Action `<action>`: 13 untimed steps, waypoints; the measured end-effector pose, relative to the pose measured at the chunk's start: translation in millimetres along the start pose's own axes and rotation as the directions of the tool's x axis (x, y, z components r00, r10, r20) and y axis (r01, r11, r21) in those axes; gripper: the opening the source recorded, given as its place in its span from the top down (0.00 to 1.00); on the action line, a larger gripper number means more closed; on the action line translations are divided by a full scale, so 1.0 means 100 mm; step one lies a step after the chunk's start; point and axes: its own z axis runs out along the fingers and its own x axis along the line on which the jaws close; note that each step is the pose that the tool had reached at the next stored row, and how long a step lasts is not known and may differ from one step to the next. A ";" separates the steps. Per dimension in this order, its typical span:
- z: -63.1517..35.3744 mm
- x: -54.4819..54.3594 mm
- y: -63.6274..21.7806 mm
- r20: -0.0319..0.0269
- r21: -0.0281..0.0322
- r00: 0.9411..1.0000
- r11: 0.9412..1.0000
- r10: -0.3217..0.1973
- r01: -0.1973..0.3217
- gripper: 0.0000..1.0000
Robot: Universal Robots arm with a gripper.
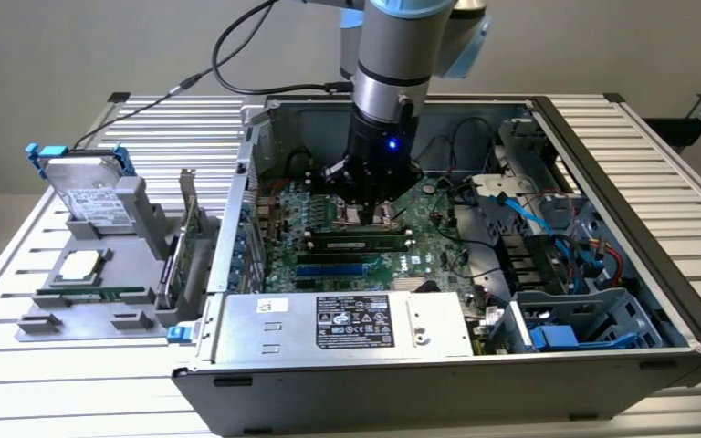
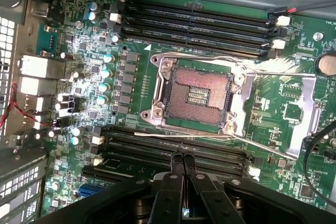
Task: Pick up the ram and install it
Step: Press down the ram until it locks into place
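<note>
Gripper (image 2: 183,162): fingers pressed together, holding nothing, low over the motherboard (image 2: 94,77). Ram (image 1: 353,243): seated in a slot at the gripper's six o'clock. Installation apparently done.

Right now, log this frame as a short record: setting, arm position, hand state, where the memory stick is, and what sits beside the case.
setting: open computer case on a slatted table
arm position: reaching down into the case above the motherboard
hand: shut, just over the memory slots beside the empty processor socket
memory stick: lying in a slot under the hand
beside the case: grey parts holder with a hard drive
</note>
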 end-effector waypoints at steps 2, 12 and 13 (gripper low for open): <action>0.000 0.00 0.000 0.001 0.001 1.000 1.000 0.011 -0.011 0.90; -0.024 0.04 -0.009 0.002 0.003 1.000 1.000 0.027 -0.027 0.90; -0.025 0.04 -0.009 0.002 0.004 0.999 0.999 0.033 -0.033 0.90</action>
